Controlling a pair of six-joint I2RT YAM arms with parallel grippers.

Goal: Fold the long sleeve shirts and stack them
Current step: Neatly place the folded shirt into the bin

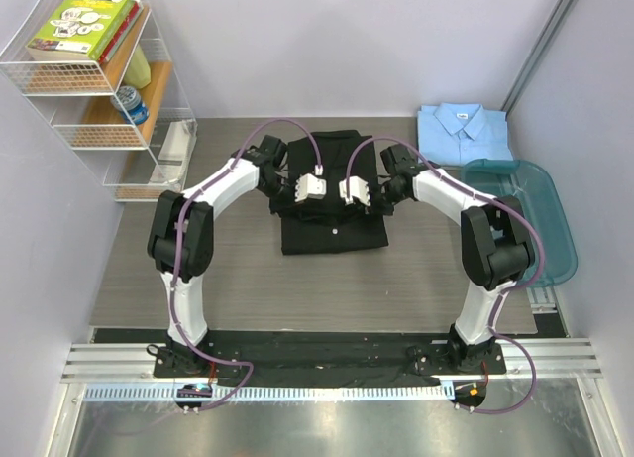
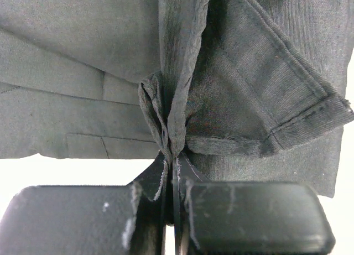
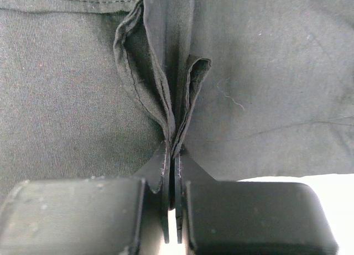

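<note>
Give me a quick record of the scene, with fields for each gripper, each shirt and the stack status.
left gripper: shut on black shirt, pinching a bunched fold
right gripper: shut on black shirt, also pinching a fold
black shirt: middle of table, under both arms
light blue shirt: folded, far right corner, beyond teal tub
stack: not yet made, shirts apart
</note>
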